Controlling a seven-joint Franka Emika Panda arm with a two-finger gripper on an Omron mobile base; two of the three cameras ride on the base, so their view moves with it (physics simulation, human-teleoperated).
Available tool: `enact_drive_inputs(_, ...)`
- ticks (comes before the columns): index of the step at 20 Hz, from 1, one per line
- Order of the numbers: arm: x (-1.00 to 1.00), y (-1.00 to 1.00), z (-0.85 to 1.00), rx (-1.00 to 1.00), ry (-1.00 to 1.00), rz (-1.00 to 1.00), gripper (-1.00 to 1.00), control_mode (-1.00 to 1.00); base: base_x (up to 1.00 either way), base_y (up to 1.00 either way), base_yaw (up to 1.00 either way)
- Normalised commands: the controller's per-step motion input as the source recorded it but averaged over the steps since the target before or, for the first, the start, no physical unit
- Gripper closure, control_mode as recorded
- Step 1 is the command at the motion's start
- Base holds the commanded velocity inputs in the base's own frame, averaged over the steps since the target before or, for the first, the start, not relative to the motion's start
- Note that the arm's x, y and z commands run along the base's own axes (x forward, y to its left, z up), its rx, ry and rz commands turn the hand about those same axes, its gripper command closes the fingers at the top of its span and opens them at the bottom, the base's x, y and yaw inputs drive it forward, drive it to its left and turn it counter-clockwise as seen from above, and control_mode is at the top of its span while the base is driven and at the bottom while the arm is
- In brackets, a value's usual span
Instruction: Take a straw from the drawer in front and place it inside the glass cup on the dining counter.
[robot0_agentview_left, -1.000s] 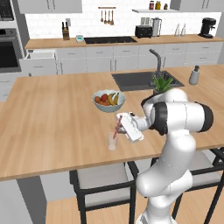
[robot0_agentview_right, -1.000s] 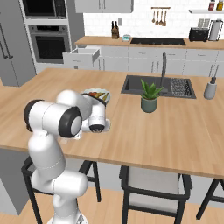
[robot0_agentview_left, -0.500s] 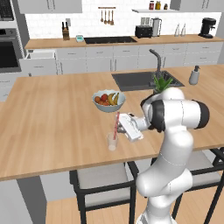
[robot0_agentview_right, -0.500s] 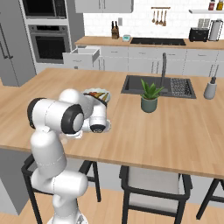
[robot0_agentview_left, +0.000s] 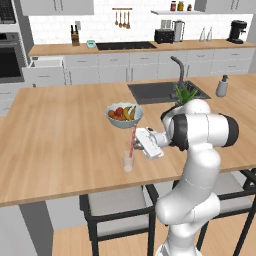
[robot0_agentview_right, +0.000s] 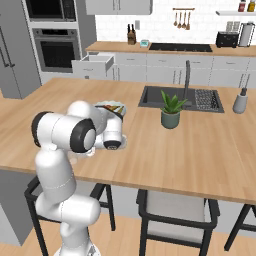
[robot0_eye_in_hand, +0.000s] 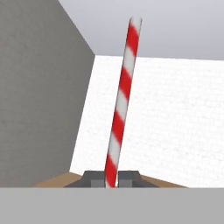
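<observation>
Gripper (robot0_eye_in_hand: 111, 178) clamped on straw (robot0_agentview_left: 132, 139) | straw upright, lower end in or just above glass cup (robot0_agentview_left: 128, 161) near the dining counter's (robot0_agentview_left: 60, 135) near edge | drawer (robot0_agentview_left: 46, 63) open, far left | left: release

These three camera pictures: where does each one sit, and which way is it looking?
Left base view: behind the arm to its left, facing the dining counter; arm at lower right, gripper holding the straw above the glass cup.
Right base view: behind to its right, same counter; arm at lower left.
Hand view: on the hand, looking side-on at the straw; fingertips at bottom.
Both base views share the fruit bowl, sink and open drawer.
</observation>
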Motion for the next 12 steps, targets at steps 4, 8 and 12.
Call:
enact_drive_inputs(4, 0.13, 0.0, 0.0, 0.0, 0.0, 0.01, 1.0, -1.0, 0.0, 0.0, 0.0)
enact_drive_inputs(8, 0.25, 0.0, -0.08, 0.0, 0.0, 0.03, 1.0, -1.0, 0.0, 0.0, 0.0)
enact_drive_inputs(12, 0.08, 0.0, -0.19, 0.0, 0.0, 0.05, 1.0, -1.0, 0.0, 0.0, 0.0)
